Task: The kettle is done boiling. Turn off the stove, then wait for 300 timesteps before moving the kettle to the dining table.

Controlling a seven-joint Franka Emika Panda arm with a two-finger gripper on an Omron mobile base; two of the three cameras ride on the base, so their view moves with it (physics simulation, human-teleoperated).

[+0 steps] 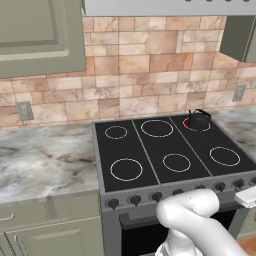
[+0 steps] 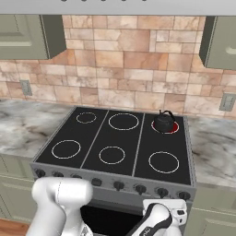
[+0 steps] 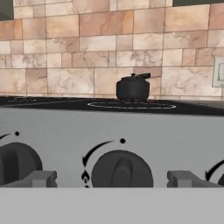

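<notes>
claw [image 3: 112,178]: spread wide, empty, a dark front knob [image 3: 122,169] centred between its tips, no contact visible | stove [image 2: 115,138]: rear right burner [image 2: 171,129] glows red, judged not yet off | kettle [image 2: 164,122]: sits on that burner | left: turn knob, wait, carry kettle to dining table

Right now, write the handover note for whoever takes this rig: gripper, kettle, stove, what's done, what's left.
Gripper: open, empty, level with the stove's front panel, a dark knob between its fingertips, not yet gripped.
Kettle: on the back right burner of the stove; that ring glows red, so the heat looks on.
Done: arm brought to the knob row.
Left: turn that knob off, check the ring goes dark, wait, then carry the kettle to the dining table.
</notes>
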